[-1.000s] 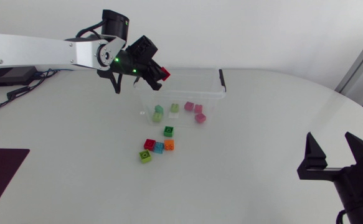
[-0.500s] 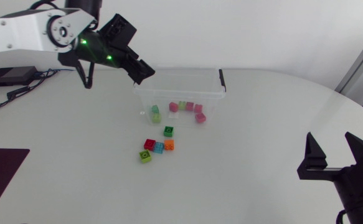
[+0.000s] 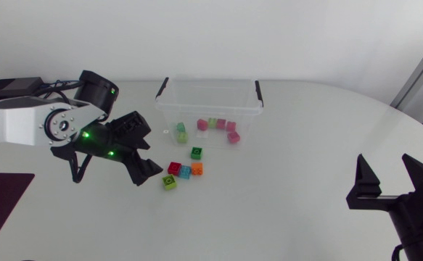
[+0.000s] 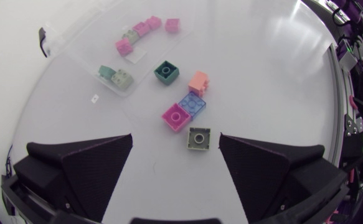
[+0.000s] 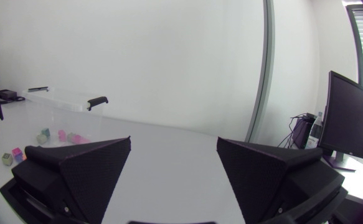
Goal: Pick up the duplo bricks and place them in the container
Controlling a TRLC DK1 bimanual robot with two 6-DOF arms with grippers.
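Note:
A clear container (image 3: 249, 109) with black handles stands at the back middle, with several pink, red and green bricks inside. In front of it lie a dark green brick (image 3: 196, 152), a red brick (image 3: 174, 168), a blue brick (image 3: 185, 172), an orange brick (image 3: 196, 169) and a lime brick (image 3: 169, 182). My left gripper (image 3: 149, 151) hangs open just left of this cluster. In its wrist view the lime brick (image 4: 198, 139) lies just ahead of the open gripper (image 4: 175, 163), nothing between the fingers. My right gripper (image 3: 389, 177) stands open at the front right, far from the bricks.
A black box with cables (image 3: 11, 88) sits at the back left. A dark mat (image 3: 1, 196) lies at the table's left front edge. The right wrist view looks across the table at the container (image 5: 56, 102).
My left gripper opened over the container and let go of a red brick, which now lies inside. The arm then swung back and down to the left of the loose bricks.

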